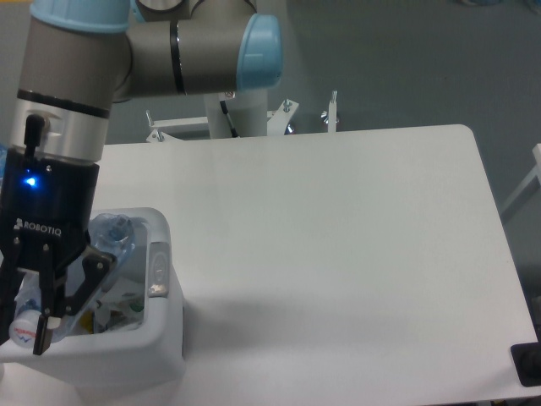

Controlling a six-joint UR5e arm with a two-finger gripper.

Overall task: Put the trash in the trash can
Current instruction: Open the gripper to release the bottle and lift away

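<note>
- I see a broad white rectangular table (338,237) with rounded corners; its surface is bare from the centre out to 3 o'clock.
- Behind the table at 12 o'clock is a grey floor, with the arm's white pedestal (237,114) and some metal brackets (308,114) beside it.
- A small dark object (528,364) sits at the table's edge at 4 o'clock.
- The large white boxy plastic trash can (156,338) with rounded corners stands at 8 o'clock, with a grey tab (157,269) on its right rim.
- My black two-finger gripper (38,317) hangs over the can's opening, at its left side.
- The flattened clear plastic bottle with a bluish label (110,233) is tilted at the can's opening: its upper end shows at 1 o'clock from the fingers (84,283), while its lower end with a white cap sits between them.
- The fingers are spread, but I cannot tell whether they touch the bottle.
- Crumpled white paper with green print (122,309) lies on the can's floor, at 3 o'clock from the fingertips.
</note>
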